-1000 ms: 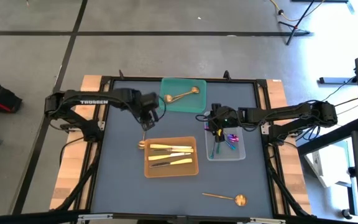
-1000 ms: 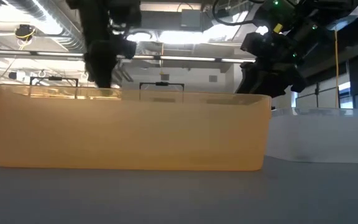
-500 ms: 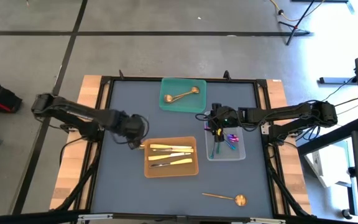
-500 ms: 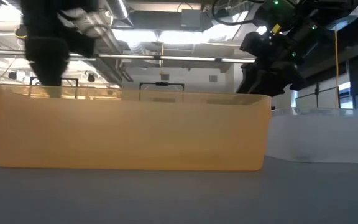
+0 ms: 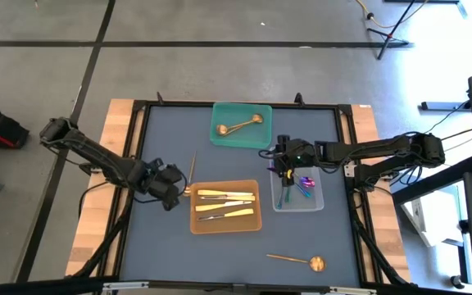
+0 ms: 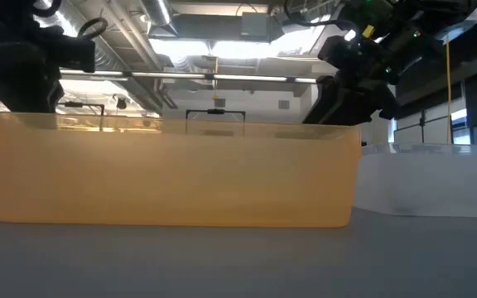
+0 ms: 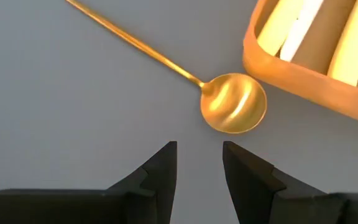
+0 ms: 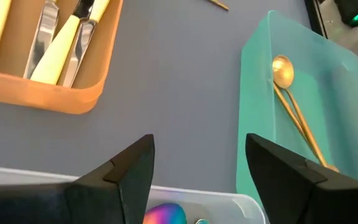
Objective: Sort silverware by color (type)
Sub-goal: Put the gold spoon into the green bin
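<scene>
My left gripper (image 5: 173, 188) (image 7: 199, 157) is open, low over the table, just left of a gold spoon (image 5: 189, 175) (image 7: 232, 102). That spoon lies flat on the mat with its bowl next to the orange tray (image 5: 195, 221), which holds yellow-handled knives (image 5: 225, 206). My right gripper (image 5: 287, 161) (image 8: 201, 155) is open above the far end of the clear tray (image 5: 317, 201), where purple spoons (image 5: 304, 183) (image 8: 163, 214) lie. The teal tray (image 5: 220, 135) holds gold spoons (image 5: 240, 125) (image 8: 291, 106). Another gold spoon (image 5: 300, 260) lies near the table's near edge.
The three trays sit close together in the middle of the dark mat (image 5: 162, 246). The table's raised black frame (image 5: 133, 205) runs beneath my left arm. Bare mat lies left of the orange tray and along the near side. In the low view the orange tray's wall (image 6: 172, 174) hides the far things.
My left gripper has swung from beside the teal tray toward the table's near-left, dropped low and turned to point right at the gold spoon's bowl. The spoon has stayed in place. My right arm has kept still.
</scene>
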You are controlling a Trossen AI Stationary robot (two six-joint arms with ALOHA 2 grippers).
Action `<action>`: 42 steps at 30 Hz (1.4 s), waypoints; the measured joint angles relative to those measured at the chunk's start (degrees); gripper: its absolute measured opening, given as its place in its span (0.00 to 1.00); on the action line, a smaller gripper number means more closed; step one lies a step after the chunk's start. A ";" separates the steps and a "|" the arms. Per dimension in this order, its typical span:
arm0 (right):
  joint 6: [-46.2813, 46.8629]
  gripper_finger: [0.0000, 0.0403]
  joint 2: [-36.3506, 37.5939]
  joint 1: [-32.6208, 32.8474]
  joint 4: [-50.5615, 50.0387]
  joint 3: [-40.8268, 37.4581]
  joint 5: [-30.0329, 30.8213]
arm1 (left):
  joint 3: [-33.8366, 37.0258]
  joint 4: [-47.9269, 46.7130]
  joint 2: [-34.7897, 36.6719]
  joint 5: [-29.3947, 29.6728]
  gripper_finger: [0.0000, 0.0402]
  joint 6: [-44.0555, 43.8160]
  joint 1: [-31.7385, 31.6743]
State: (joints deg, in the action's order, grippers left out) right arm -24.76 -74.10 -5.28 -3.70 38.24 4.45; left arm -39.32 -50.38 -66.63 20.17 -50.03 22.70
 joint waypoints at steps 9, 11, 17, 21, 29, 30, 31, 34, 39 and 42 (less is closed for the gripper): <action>-1.26 0.59 -0.01 0.00 0.90 0.00 0.01 | 4.98 11.79 -0.13 1.88 0.31 6.12 3.81; -1.56 0.59 -0.01 0.00 1.06 0.00 0.02 | 6.29 14.46 -0.11 4.54 0.31 8.79 3.93; -1.61 0.59 -0.01 0.00 1.52 0.00 0.00 | 10.99 17.55 -0.13 5.32 0.31 11.15 3.93; -1.58 0.59 -0.01 0.00 1.66 0.00 -0.01 | 14.48 24.88 -0.13 5.30 0.31 12.41 3.91; -1.54 0.59 -0.01 0.00 2.19 0.00 -0.01 | 16.55 30.20 -0.13 4.25 0.31 13.23 3.91; -1.52 0.59 -0.01 0.00 2.21 0.00 -0.01 | 16.50 30.34 -0.13 3.64 0.31 13.21 3.91; -1.52 0.59 -0.01 0.00 2.21 0.00 -0.01 | 16.30 30.30 -0.13 3.06 0.31 13.10 3.91; -1.50 0.59 -0.01 0.00 2.25 0.00 -0.01 | 14.77 30.41 -0.13 2.66 0.31 13.15 3.96; -1.61 0.59 -0.01 0.00 2.46 0.00 -0.01 | 13.63 30.45 -0.53 3.89 0.31 14.61 3.96; -1.63 0.59 -0.01 0.00 2.43 0.00 -0.01 | 13.93 30.42 -2.32 4.09 0.31 14.58 3.96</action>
State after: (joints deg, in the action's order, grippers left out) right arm -26.39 -74.11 -5.28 -1.28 38.24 4.45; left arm -25.39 -19.95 -68.95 24.26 -35.44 26.65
